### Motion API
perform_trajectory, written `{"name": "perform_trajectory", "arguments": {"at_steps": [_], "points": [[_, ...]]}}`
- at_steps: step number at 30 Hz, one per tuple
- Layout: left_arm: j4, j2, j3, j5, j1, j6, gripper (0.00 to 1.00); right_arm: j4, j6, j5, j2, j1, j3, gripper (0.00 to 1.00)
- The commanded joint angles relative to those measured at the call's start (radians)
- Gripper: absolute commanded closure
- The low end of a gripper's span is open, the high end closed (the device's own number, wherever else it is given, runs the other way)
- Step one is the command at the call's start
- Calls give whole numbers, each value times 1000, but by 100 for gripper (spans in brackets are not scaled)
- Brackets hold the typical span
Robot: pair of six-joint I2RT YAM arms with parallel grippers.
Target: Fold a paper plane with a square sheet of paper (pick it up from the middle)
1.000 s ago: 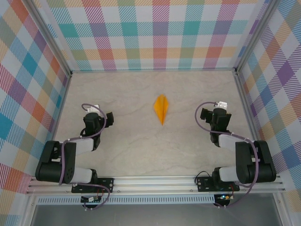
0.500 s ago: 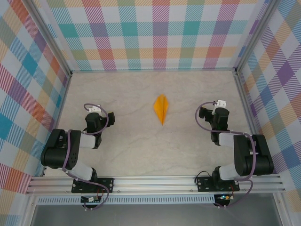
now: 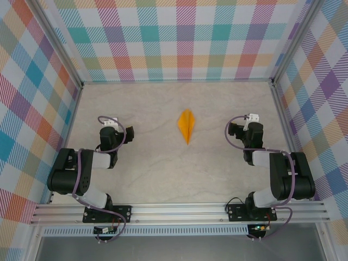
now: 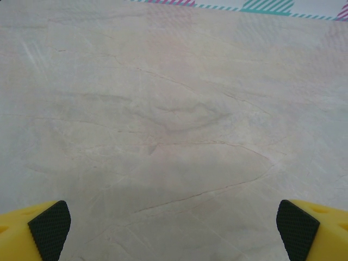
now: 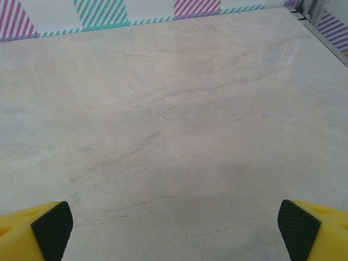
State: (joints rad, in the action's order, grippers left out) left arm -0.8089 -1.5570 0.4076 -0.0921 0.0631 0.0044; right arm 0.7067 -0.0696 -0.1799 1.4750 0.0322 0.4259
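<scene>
Top view: the paper plane (image 3: 186, 125), an orange dart, lies mid-table (image 3: 152, 103), well apart from both arms. Wrist views: left gripper (image 4: 174, 228) and right gripper (image 5: 175, 228), fingers released wide, grasping nothing.

right gripper (image 5: 175, 231): spread wide | yellow fingers (image 5: 13, 239) with black pads (image 5: 298, 231) in bottom corners | pale veined table (image 5: 179, 109) between and ahead | striped wall (image 5: 100, 11) along far edge

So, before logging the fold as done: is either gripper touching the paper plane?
Apart. The top external view shows bare table between the paper plane and both the left gripper and the right gripper.
</scene>
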Motion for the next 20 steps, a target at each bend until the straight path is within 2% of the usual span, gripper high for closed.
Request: {"name": "perform_trajectory", "arguments": {"at_steps": [1, 3, 20], "points": [[14, -8, 20, 33, 0, 29, 0, 40, 26, 54, 13, -5, 3, 0], [14, -9, 21, 34, 0, 28, 0, 149, 30, 56, 51, -5, -38, 0], [19, -11, 24, 35, 1, 29, 0, 135, 25, 51, 49, -5, -32, 0]]}}
